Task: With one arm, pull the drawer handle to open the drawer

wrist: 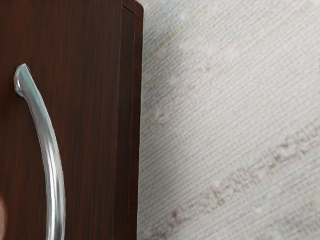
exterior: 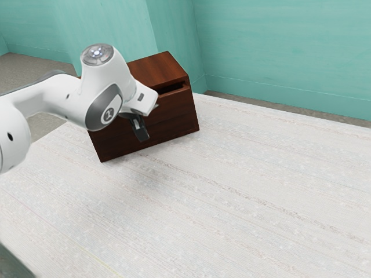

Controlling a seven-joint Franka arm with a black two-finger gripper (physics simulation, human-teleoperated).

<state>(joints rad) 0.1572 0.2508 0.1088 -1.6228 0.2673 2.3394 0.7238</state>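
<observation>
The white arm [exterior: 58, 103] runs off the exterior view's left edge and covers part of the wooden cabinet [exterior: 169, 111] front; the black gripper [exterior: 140, 133] against it is too small to read. In the wrist view, the frame's edge cuts off the metal handle [wrist: 47, 150] and the cabinet [wrist: 95, 100].

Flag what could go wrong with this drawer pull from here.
1. The handle is a smooth, curved bar. The claw, close to the cabinet front, may miss it or slip off.
2. The cabinet merely stands on the table, with nothing visibly anchoring it. A pull may drag it whole instead of opening the drawer.
</observation>
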